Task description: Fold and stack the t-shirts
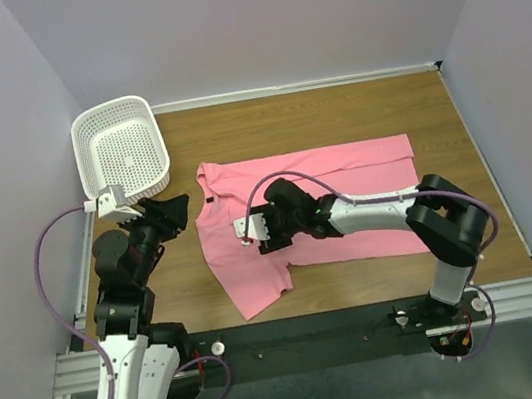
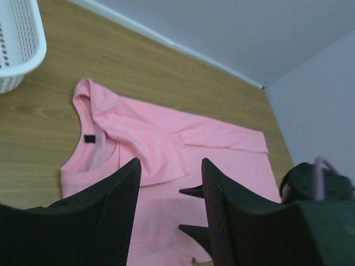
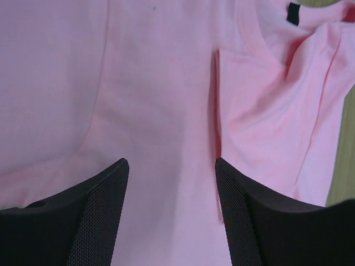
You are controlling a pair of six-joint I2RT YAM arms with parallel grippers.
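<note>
Table (image 1: 334, 118): a wooden top. The t-shirt lies on it and bare wood shows on all sides of the cloth.
T-shirt (image 1: 362, 169): salmon-pink and short-sleeved, lying flat across the middle of the table. The neck end points to the left and the hem to the right. One sleeve is folded over the chest beside the collar, and a flap of cloth reaches toward the near edge. It fills the right wrist view (image 3: 155, 100) and sits just past the fingers in the left wrist view (image 2: 222, 149).
Right arm (image 1: 379, 212): it reaches from the near-right side of the t-shirt across its lower half toward the collar.
Left arm (image 1: 121, 273): it stands off the t-shirt's neck end, and no part of it is over the cloth.
Basket (image 1: 94, 136): white perforated plastic, beyond and to the left of the t-shirt's collar and apart from the cloth.
Right gripper (image 3: 171, 166): it is low over the t-shirt's chest, near the folded sleeve. The fingers are apart with nothing clamped, and pink cloth shows between them. Whether the tips touch the fabric cannot be told.
Left gripper (image 2: 171, 163): it is just left of the t-shirt's collar, over bare wood, aimed at the cloth. The fingers are spread and hold nothing.
Label (image 2: 89, 138): small and dark, inside the t-shirt's round neck.
</note>
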